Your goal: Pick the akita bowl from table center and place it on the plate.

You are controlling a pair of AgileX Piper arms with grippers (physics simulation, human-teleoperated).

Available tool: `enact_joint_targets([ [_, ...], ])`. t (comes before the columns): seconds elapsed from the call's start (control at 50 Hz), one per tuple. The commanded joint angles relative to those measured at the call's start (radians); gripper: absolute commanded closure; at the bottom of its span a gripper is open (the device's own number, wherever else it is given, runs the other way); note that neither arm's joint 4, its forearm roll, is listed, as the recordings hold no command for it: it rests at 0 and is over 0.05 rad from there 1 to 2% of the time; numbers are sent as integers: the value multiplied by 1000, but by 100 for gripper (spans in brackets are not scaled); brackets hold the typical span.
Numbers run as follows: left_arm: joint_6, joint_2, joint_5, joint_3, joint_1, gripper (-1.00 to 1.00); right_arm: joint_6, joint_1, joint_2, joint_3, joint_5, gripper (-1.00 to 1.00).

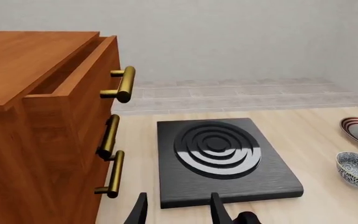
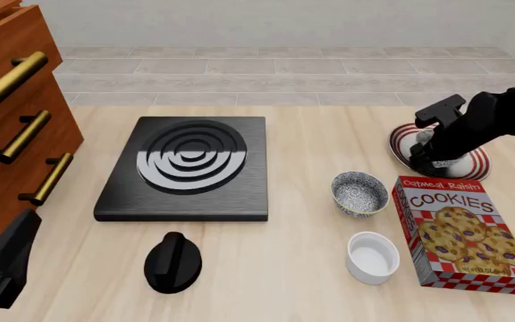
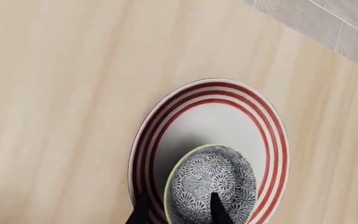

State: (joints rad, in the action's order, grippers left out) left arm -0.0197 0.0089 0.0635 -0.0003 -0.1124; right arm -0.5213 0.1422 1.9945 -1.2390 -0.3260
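The akita bowl (image 3: 213, 182), speckled inside and dark patterned outside, sits on the plate (image 3: 191, 100), a white plate with red rim stripes. My right gripper (image 3: 177, 211) hangs over the bowl and is open, with one finger outside its rim and one inside. In the front view the right gripper (image 2: 429, 157) covers most of the bowl on the plate (image 2: 401, 153) at the right of the table. My left gripper (image 1: 179, 212) is open and holds nothing, low at the near left (image 2: 3, 261). The plate (image 1: 355, 127) also shows in the left wrist view.
A second speckled bowl (image 2: 359, 193) stands at table centre, with a white ramekin (image 2: 372, 256) and a cookies box (image 2: 461, 231) near it. A black hob (image 2: 188, 168), a black knob-like object (image 2: 172, 261) and a wooden drawer cabinet (image 2: 11, 127) fill the left.
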Motion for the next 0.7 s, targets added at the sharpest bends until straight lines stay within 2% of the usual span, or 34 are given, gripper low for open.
enact_joint_targets([
  [0.02,-1,-3,3,0,0,-100,-9,-11,-10,6,-6,-100],
  [0.18,-2,-5,4,0,-3,-100,-33,-10,-47,28,6,-100],
  [0.44,-2,1,-2,0,-6,-100,-10,-24,-149,94,25,-100],
  [0.7,-2,-1,2,-1,-12,-100,-17,-58,-324,203,44,-100],
])
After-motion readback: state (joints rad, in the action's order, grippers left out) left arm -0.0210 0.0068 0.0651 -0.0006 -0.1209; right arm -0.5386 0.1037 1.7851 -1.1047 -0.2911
